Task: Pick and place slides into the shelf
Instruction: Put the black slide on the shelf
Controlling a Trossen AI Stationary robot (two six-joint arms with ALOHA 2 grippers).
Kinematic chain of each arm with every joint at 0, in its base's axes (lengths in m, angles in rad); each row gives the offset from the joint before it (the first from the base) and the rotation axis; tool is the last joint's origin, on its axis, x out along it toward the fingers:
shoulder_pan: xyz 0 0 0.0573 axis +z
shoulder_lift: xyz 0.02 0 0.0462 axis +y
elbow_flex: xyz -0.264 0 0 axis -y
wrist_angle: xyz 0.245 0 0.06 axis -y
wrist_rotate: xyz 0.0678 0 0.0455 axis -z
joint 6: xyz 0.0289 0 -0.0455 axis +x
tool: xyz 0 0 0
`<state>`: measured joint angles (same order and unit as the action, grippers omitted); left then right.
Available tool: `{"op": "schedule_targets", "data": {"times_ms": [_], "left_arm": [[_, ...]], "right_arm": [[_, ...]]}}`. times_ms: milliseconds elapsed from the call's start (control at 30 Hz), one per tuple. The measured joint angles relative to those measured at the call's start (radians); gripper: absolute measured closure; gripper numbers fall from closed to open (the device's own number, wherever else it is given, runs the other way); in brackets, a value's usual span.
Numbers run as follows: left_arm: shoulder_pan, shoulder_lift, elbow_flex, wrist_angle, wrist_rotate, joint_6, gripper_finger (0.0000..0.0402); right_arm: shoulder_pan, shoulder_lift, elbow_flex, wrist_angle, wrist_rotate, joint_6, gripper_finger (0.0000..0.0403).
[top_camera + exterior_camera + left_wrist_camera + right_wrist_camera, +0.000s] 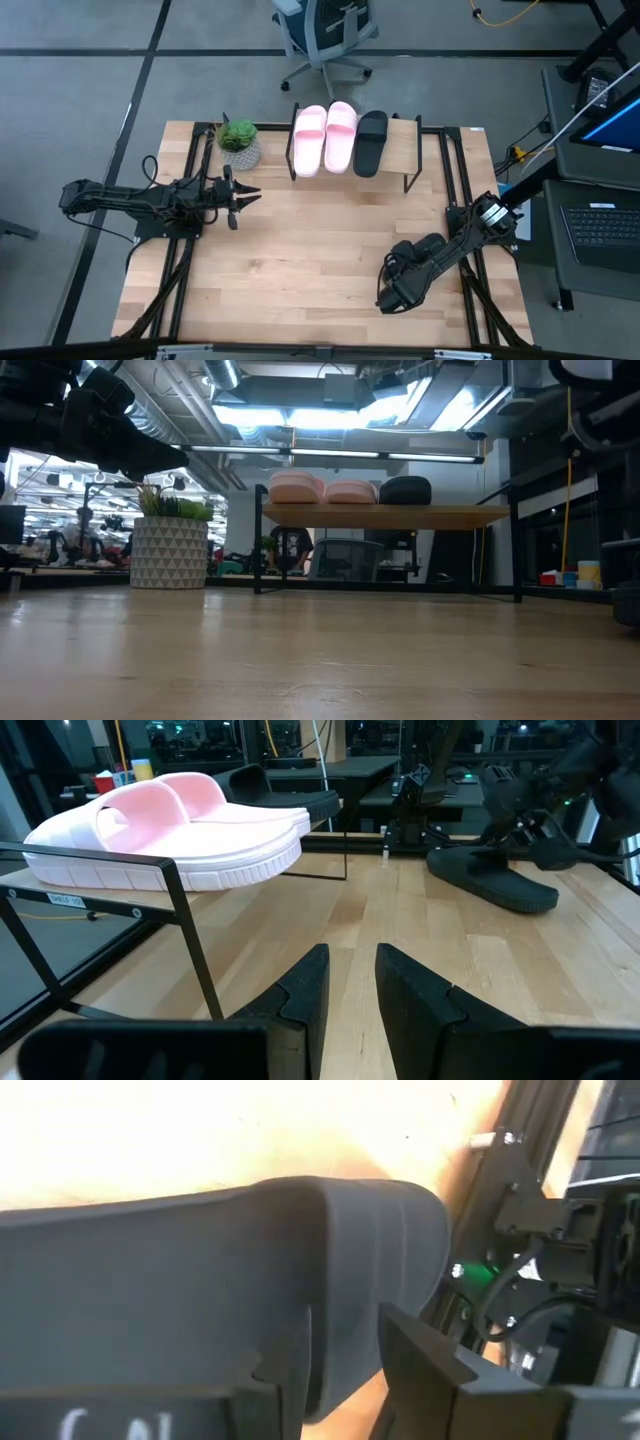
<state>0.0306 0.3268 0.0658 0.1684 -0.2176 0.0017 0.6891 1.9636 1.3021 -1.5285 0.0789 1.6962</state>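
Handling concerns the last black slide (200, 1280), which lies on the table (300, 270) at the near right, close to the frame rail. In the right wrist view, the right gripper (392, 295) has its two fingers set on either side of the slide's edge, one finger under the rim and one beyond it. We judge this not yet a grasp on the black slide (whether the pads already touch it, we cannot tell).

We expect the slide to be light moulded foam: soft enough to dent under the pads, stiff enough to keep its shape when lifted by one side. The matt surface should give fair friction. We would take hold at the sole's side wall or across the wide strap, since a grip at the toe tip or heel tip could let the body swing and slip.

Farther in, the left gripper (240, 197) hovers at the table's left side with its fingers slightly apart and nothing between them, pointing across the table.

At the far edge, the shelf carries two pink slides (325, 138) side by side and one black slide (370, 142) just beside them. Free plank remains to the right of that black slide. A potted plant (239, 142) stands left of the shelf.
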Motion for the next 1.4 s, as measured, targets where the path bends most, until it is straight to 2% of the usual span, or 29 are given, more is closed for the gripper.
{"op": "schedule_targets", "data": {"times_ms": [500, 933, 1400], "left_arm": [[0.000, 0.000, 0.000, 0.000, 0.000, 0.000, 0.0324], [0.000, 0.000, 0.000, 0.000, 0.000, 0.000, 0.0324], [0.000, 0.000, 0.000, 0.000, 0.000, 0.000, 0.0324]], "right_arm": [[0.000, 0.000, -0.019, 0.018, -0.004, 0.001, 0.0286], [0.000, 0.000, 0.008, 0.012, -0.002, 0.001, 0.0390], [0.000, 0.000, 0.010, -0.009, -0.003, 0.000, 0.0398]]}}
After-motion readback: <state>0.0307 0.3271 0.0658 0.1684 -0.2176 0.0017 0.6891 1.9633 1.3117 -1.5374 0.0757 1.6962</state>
